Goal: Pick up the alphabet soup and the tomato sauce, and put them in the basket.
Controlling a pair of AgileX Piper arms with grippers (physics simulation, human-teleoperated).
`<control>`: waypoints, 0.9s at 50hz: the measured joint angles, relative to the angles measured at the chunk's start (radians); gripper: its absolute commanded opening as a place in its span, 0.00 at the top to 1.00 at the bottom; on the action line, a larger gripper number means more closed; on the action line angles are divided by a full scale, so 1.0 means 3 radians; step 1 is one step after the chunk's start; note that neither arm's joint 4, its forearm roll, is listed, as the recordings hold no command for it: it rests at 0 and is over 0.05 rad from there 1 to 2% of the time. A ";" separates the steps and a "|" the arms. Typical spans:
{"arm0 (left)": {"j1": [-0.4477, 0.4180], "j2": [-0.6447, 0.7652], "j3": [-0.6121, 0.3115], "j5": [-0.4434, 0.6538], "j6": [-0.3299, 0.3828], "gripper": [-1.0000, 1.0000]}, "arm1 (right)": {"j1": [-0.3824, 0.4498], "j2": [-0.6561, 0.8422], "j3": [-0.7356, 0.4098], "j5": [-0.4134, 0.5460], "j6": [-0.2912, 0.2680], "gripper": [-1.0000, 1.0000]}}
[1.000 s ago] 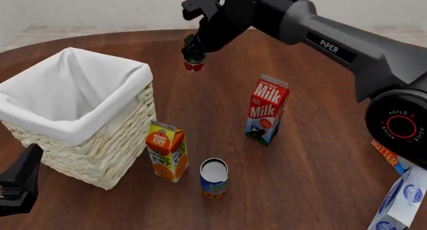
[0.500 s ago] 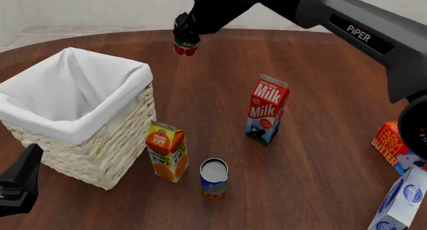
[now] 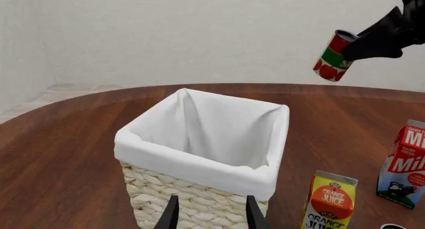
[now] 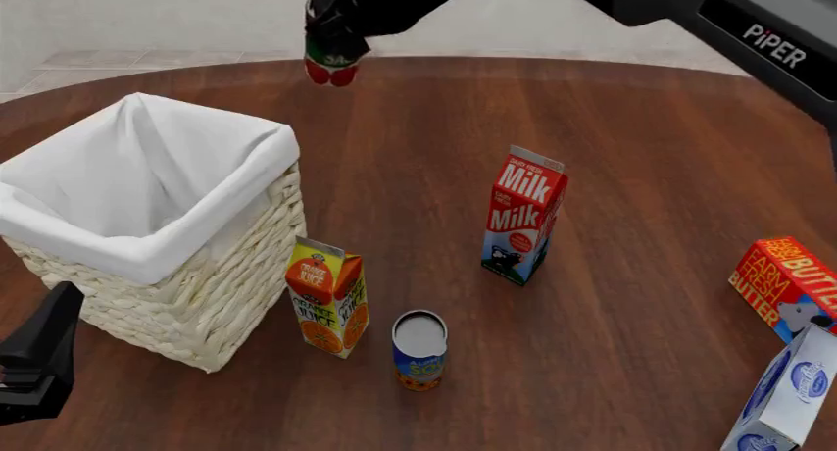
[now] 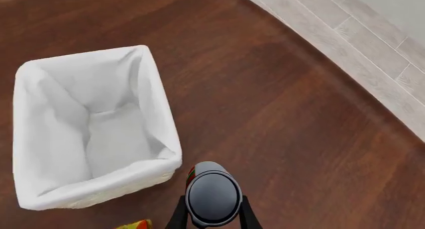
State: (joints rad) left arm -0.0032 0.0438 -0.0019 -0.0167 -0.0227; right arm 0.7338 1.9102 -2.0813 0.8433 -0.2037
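While the right gripper (image 4: 335, 41) is clamping the tomato sauce (image 4: 332, 67) high beyond the basket (image 4: 196, 304), not over it, releasing now is risking a miss onto the table.

Basket (image 4: 196, 304) left, milk carton (image 4: 523, 216) right, alphabet soup (image 4: 418, 351) between, nearer.

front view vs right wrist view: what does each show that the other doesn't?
Front only: alphabet soup, milk carton, butter box, left gripper low beside the basket. Right wrist only: the tomato sauce's dark top. Both: tomato sauce held aloft in the right gripper, not yet over the empty basket.
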 measured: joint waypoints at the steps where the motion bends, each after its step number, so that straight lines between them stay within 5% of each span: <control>1: 0.0000 0.0000 0.0000 0.0000 0.0000 0.00 | 0.0013 -0.0011 -0.0001 0.0004 0.0000 1.00; 45: 0.0000 -0.0020 -0.0003 0.0012 -0.0004 0.00 | 0.0510 -0.0215 0.0165 -0.0067 0.0063 1.00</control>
State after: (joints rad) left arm -0.0032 0.0379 -0.0029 -0.0130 -0.0240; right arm 0.8868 1.8456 -2.0318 0.8231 -0.1849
